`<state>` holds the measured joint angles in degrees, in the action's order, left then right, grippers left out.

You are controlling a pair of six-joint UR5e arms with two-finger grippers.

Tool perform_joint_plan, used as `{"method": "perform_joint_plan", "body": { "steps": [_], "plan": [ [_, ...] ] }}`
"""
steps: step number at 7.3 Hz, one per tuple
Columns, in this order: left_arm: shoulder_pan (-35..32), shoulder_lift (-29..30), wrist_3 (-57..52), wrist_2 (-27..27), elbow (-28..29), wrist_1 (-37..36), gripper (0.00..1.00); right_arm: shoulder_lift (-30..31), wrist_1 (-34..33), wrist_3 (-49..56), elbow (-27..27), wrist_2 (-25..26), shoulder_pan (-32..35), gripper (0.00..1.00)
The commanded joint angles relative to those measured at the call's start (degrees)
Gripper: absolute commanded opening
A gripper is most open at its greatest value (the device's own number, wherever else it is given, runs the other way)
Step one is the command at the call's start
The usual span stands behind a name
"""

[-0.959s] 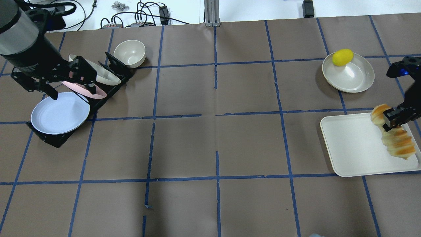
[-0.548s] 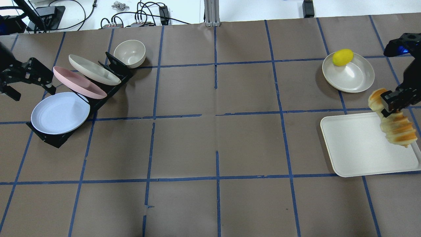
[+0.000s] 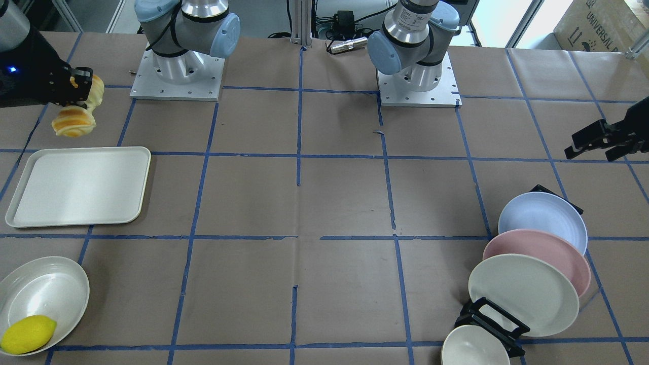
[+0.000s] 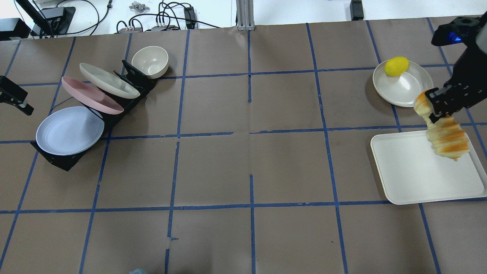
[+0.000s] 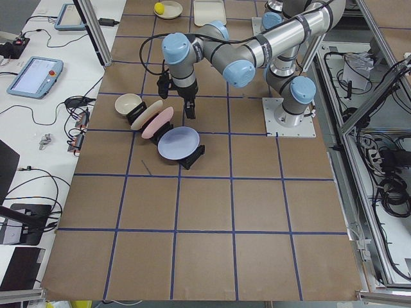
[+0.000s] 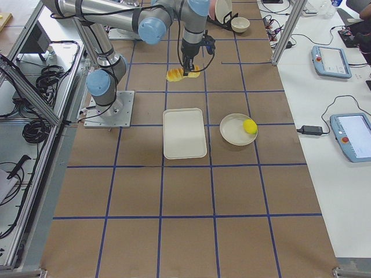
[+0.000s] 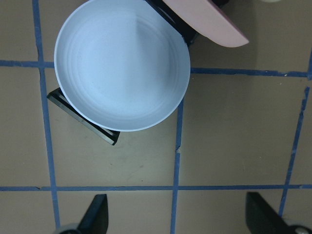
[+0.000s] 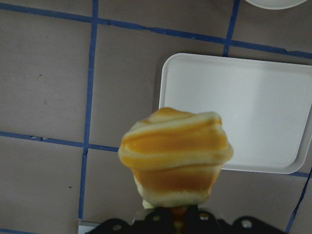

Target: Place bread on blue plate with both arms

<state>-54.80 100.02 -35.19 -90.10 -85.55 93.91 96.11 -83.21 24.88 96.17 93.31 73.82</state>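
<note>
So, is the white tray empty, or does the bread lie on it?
Empty. The tray shows a bare surface; the bread hangs in the right gripper, in the air beside it.

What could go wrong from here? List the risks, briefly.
1. The right end effector pinches the bread near one end, the rest hanging free; it may swing or slip in transit.
2. The blue plate sits tilted on the rack, close by the pink plate; the open left end effector might jostle both.
</note>
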Motion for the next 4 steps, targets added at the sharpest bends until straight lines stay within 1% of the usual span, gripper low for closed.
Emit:
{"method": "perform_joint_plan", "body": {
  "steps": [1, 2, 4],
  "plan": [
    [2.6, 5.1, -6.3, 0.1, 3.9, -0.7, 1.0, 0.0, 3.2, -4.0, -3.0, -2.8, 4.9, 0.06],
    [4.9, 7.6, -9.3, 0.7, 5.5, -0.9, 1.0, 0.0, 3.5, -4.0, -3.4, -3.5, 5.5, 0.06],
    [5.9, 11.4, -10.7, 2.3, 7.0, -0.9, 1.0, 0.1, 4.7, -4.9, -4.2, -6.0, 8.0, 0.06]
  ]
}}
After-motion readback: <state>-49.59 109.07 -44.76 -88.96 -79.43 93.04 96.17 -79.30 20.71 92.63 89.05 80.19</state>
